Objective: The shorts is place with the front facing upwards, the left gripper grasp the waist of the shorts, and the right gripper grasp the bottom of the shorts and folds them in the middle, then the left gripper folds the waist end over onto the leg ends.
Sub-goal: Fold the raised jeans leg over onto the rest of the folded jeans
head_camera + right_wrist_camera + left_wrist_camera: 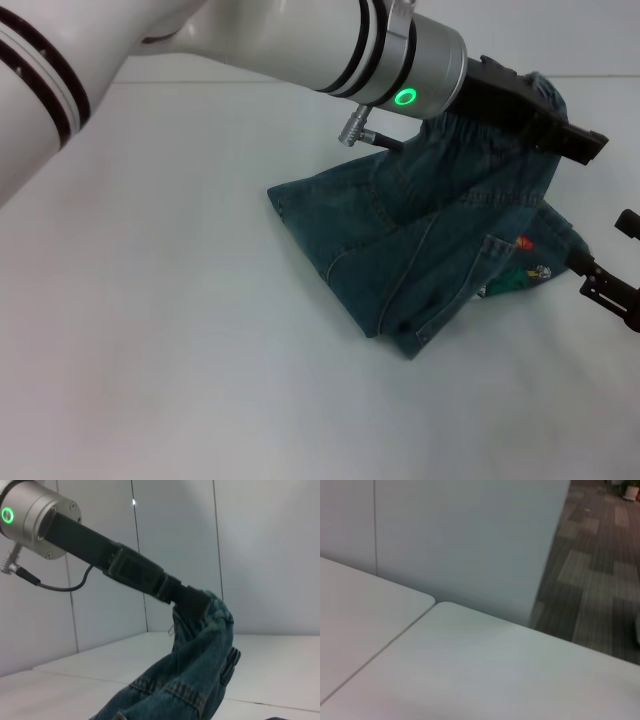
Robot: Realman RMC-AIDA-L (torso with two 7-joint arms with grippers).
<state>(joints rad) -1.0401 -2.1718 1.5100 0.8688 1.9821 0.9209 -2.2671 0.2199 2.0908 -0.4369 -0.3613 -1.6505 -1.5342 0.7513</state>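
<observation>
I count one pair of shorts, two grippers and two white counter tops butted together; the seam between the tops shows in both wrist views. The shorts are the single garment on the counter, already doubled lengthwise, so the legs lie stacked with a back pocket and stitched seams facing up.

The left gripper sits above the far end of the shorts, its arm reaching in across the top of the head view. From the right wrist view I see its jaws open at the waist of the shorts, the gathered band bunched up right at the tip of the black claw. That end is lifted clear of the counter, and the denim slopes down to the part that rests flat.

The leg ends lie on the counter on the side of the shorts away from the lifted waist, flat and spread towards the middle of the counter. Several small colourful cartoon patches show on the lower layer, just under the raised fold; I cannot count them exactly.

The right gripper is just beside the shorts at the edge of the head view, near the patches and apart from the cloth. Only part of it shows, but its jaws stand open.
</observation>
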